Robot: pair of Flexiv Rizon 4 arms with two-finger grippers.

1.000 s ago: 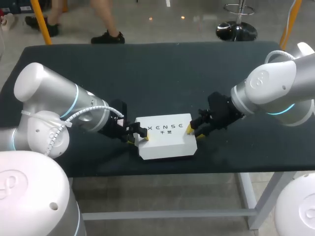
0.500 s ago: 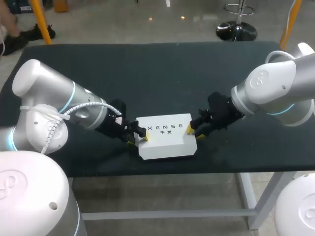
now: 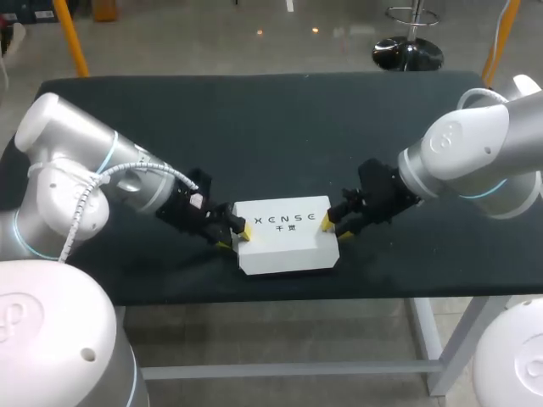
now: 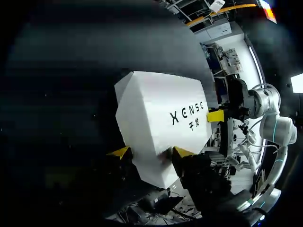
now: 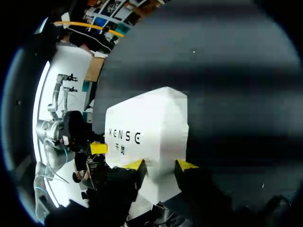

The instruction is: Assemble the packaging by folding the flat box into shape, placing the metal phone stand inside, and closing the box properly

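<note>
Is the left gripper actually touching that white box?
Not gripping it yet: in the left wrist view the left gripper is still closing on the white box's end with both yellow tips.

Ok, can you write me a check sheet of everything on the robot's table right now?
Surface: dark table top, flat.
Job's things: closed white cardboard box lying flat near the front edge; metal phone stand not seen.
Clutter: nothing seen.
Grippers: left gripper closing on the box's left end; right gripper shut on its right end.
Cables: white ribbed cable running along the left arm, clear of the box.
Surroundings: nothing seen reaching over the table.
</note>
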